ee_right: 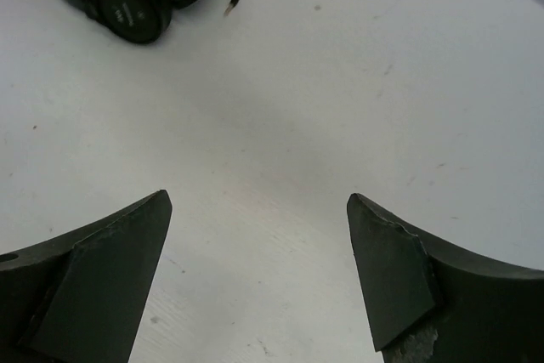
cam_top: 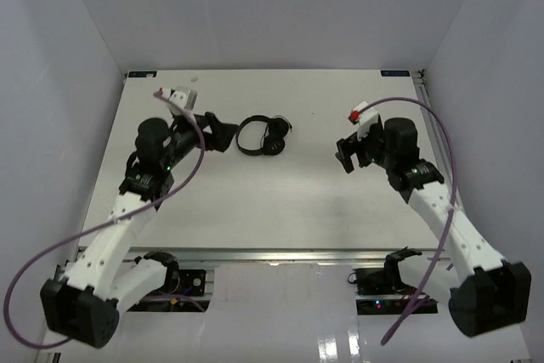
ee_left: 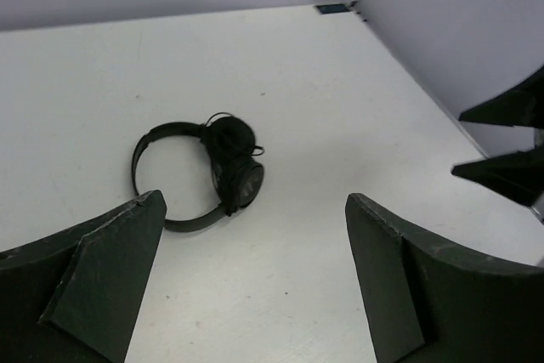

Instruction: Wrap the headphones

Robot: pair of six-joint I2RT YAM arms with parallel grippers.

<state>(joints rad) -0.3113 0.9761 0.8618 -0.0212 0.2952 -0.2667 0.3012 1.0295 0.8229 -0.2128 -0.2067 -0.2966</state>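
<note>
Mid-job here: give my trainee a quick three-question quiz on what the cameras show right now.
1. True or false: the right gripper is holding the headphones.
2. The left gripper is: A) shut on the headphones, B) open and empty, C) out of view.
3. Which gripper is nearer the headphones?
Key: 1 false, they lie free on the table; 2 B; 3 the right.

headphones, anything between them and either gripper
Nothing visible. Only bare table lies between the headphones and the open left gripper farther off, or the open right gripper somewhat nearer.
</note>
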